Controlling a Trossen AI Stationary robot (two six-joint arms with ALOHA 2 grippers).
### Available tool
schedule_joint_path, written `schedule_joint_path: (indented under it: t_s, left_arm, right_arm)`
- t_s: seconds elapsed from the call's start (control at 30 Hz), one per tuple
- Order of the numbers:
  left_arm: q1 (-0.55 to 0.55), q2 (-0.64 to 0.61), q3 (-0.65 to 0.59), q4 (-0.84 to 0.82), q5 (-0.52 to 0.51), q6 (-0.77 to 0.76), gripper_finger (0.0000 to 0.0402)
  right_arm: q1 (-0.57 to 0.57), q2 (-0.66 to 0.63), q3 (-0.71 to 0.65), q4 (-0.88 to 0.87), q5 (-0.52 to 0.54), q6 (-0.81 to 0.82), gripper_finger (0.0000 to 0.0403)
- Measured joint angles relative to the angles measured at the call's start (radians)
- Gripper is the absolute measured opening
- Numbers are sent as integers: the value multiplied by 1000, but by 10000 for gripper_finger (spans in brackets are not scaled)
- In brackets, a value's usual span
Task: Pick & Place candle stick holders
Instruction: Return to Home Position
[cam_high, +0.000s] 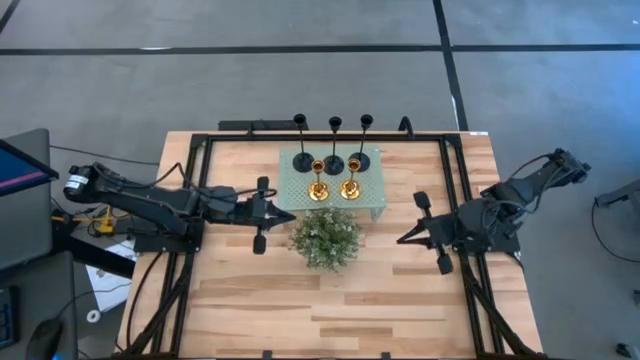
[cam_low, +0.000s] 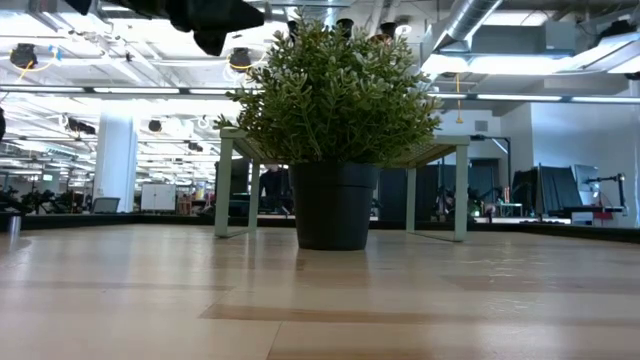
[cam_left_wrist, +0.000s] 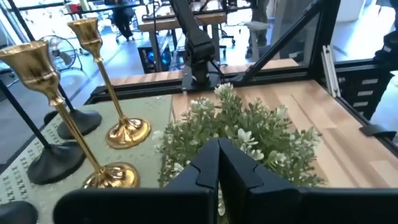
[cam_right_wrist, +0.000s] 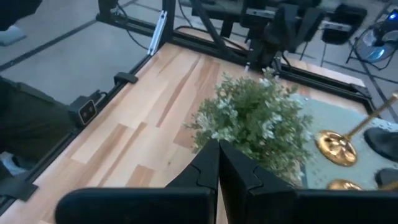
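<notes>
Left hand closed, just beside plant

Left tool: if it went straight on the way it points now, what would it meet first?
Most likely the bushy green plant, directly ahead of the shut left tool; the green shelf lies just aside.

Three black candle stick holders, disc bases and thin stems, stood upright in a row on the green shelf. Two gold candle stick holders stood upright just in front, side by side.
</notes>
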Motion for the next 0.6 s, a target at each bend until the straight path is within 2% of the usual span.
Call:
schedule_joint_path:
  t_s: [0.3,0.4,0.6]
  left_arm:
    - [-27,-137,-13,-12,0,14,6]
    - [-53,-203,-13,-68,0,25,4]
    - [-108,-298,-13,-221,0,26,6]
  right_arm:
    - [-67,-216,-220,128,-66,38,0]
    - [-80,-272,-280,187,-103,49,0]
    - [-89,-354,-325,192,-106,48,0]
